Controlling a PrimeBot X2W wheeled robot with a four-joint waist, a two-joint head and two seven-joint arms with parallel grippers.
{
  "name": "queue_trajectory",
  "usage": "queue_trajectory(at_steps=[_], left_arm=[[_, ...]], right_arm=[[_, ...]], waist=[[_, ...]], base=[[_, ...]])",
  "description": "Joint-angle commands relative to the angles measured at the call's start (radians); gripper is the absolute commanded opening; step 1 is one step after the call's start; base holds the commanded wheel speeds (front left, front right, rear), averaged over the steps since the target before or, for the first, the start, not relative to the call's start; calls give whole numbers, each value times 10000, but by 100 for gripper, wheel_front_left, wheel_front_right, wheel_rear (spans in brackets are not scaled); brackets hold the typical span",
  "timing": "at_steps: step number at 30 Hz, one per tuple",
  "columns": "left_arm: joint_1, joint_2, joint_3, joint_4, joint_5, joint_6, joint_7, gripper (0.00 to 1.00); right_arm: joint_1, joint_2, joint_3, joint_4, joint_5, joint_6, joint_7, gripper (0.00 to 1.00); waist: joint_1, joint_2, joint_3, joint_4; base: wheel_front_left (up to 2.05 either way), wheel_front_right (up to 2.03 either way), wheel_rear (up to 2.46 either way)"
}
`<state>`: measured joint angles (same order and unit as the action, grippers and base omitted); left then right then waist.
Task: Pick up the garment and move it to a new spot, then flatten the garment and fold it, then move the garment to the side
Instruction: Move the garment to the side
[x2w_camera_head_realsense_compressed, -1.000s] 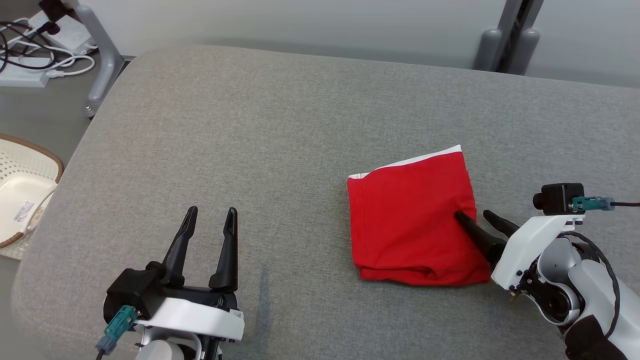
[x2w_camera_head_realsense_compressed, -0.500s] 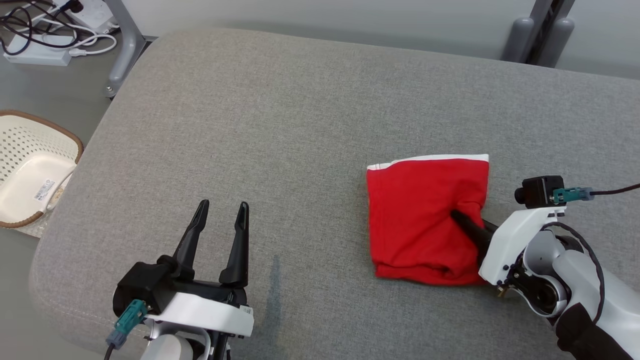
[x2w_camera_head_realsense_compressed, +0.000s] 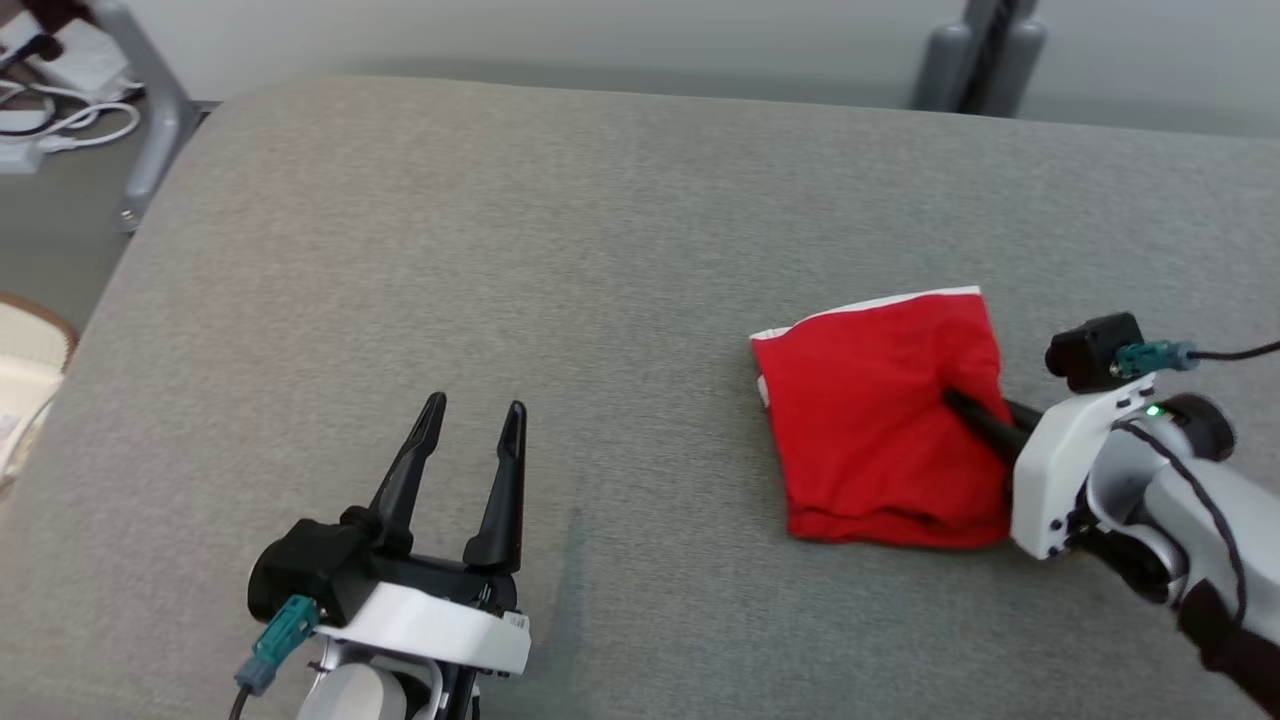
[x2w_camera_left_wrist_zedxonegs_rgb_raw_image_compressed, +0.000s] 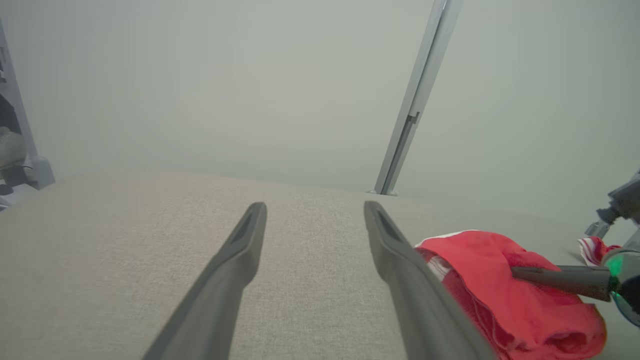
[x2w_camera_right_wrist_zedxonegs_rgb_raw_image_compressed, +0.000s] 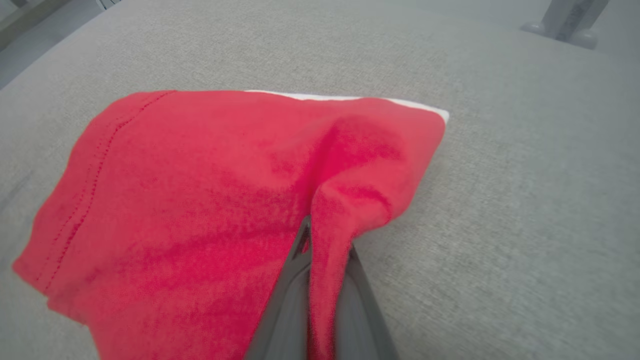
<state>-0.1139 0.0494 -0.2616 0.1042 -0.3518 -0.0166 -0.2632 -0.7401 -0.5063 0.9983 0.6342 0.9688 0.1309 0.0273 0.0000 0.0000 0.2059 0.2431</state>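
The garment (x2w_camera_head_realsense_compressed: 880, 420) is a folded red cloth with a white band along its far edge, lying on the right part of the grey cushion (x2w_camera_head_realsense_compressed: 560, 250). My right gripper (x2w_camera_head_realsense_compressed: 962, 408) comes in from the right and is shut on the garment's right edge. In the right wrist view a ridge of the red garment (x2w_camera_right_wrist_zedxonegs_rgb_raw_image_compressed: 200, 190) is pinched between the fingers (x2w_camera_right_wrist_zedxonegs_rgb_raw_image_compressed: 292, 295). My left gripper (x2w_camera_head_realsense_compressed: 472, 420) stands open above the cushion at the lower left, well apart from the cloth. The left wrist view has the garment (x2w_camera_left_wrist_zedxonegs_rgb_raw_image_compressed: 480, 270) beyond its own right finger.
The cushion's left edge drops to the floor, where a pale basket (x2w_camera_head_realsense_compressed: 25, 370), a metal leg (x2w_camera_head_realsense_compressed: 145, 110) and cables (x2w_camera_head_realsense_compressed: 50, 100) sit. A grey post (x2w_camera_head_realsense_compressed: 975, 60) stands behind the cushion's far edge.
My right gripper has closed on the garment's right edge, bunching the cloth there. The head view has shifted. The left gripper stays open.
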Motion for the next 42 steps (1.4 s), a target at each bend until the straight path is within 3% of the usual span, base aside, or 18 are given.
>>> queue_trajectory(at_steps=[1,6,16,21,29,34,42], left_arm=[[-304,32,-59,-86,53,-2,-3,100],[-596,34,-174,-180,76,-9,-2,100],[-1642,36,-443,-85,92,-174,-1,100],[-2137,39,-644,53,277,-349,-3,100],[-2694,39,-818,131,147,-452,-3,100],[-2948,36,-946,184,33,-503,-3,100],[-3074,36,-1149,218,-102,-451,-3,100]], right_arm=[[-379,-409,265,-124,-330,-4,-93,0],[-1083,-1168,774,-578,-834,-4,-97,0],[-2247,-3789,975,-1861,-1774,-5,-258,0],[-2339,-5003,758,-1969,-2133,-5,-304,0],[-2218,-6785,600,-1463,-2588,-5,-74,0],[-2183,-7305,369,-841,-2611,-5,-126,0],[-2087,-7145,164,-16,-2976,-5,-216,0]], waist=[[0,0,179,-549],[0,0,555,-1328],[0,0,1782,-2732],[0,0,2386,-2935],[0,0,3161,-2643],[0,0,3533,-2304],[0,0,3743,-1918]], base=[[0,0,0],[0,0,0],[0,0,0],[0,0,0],[0,0,0],[0,0,0],[0,0,0]])
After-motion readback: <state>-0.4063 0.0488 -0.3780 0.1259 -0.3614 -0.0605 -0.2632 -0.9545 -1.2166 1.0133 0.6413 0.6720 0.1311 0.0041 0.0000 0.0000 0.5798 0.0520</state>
